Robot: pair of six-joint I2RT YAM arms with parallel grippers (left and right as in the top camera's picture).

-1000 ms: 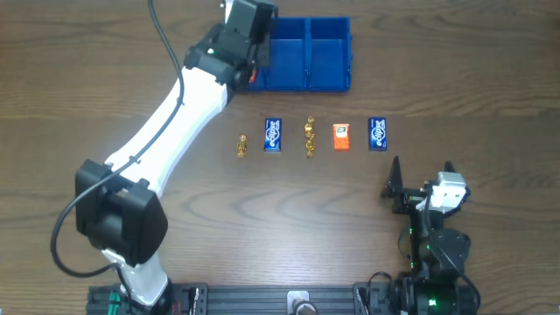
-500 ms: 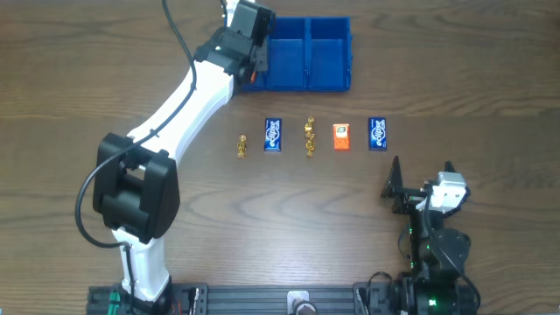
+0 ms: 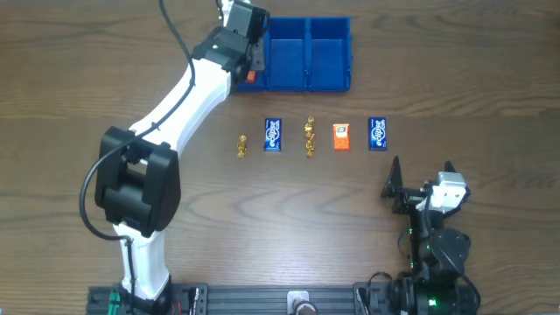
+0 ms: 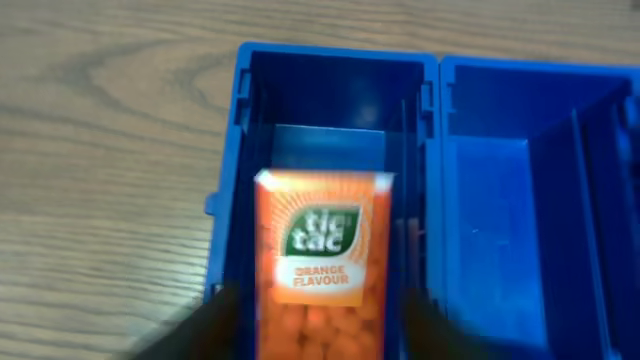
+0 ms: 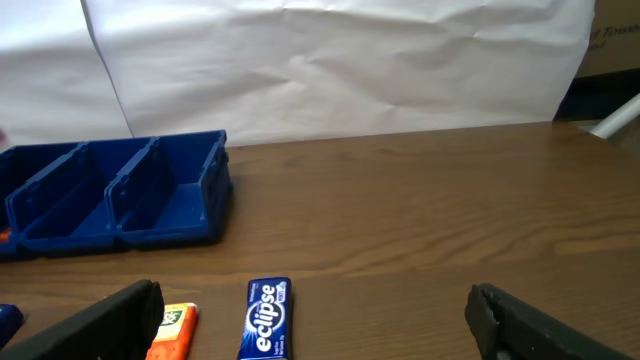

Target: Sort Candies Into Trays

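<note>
My left gripper [image 3: 251, 68] is at the left end of the blue three-bin tray [image 3: 328, 61], shut on an orange candy box [image 4: 320, 265]. In the left wrist view the box hangs over the end bin of the tray [image 4: 432, 150], between the left gripper's [image 4: 320, 325] fingers. A row on the table holds a gold candy [image 3: 242, 145], a blue pack [image 3: 273, 135], two gold candies [image 3: 310, 137], a second orange box [image 3: 341, 136] and another blue pack [image 3: 378, 134]. My right gripper [image 3: 420, 179] stands open near the table's front, in front of the row; in the right wrist view the right gripper [image 5: 312, 297] is open.
In the right wrist view the tray [image 5: 170, 200] stands at the far side of the table, before a white sheet [image 5: 330, 70]. The other two bins look bare. Open wood lies right of the tray and left of the candy row.
The left arm's elbow has swung and its gripper has shifted slightly left at the tray's left end, still holding the orange box. The right arm and the row have not moved.
</note>
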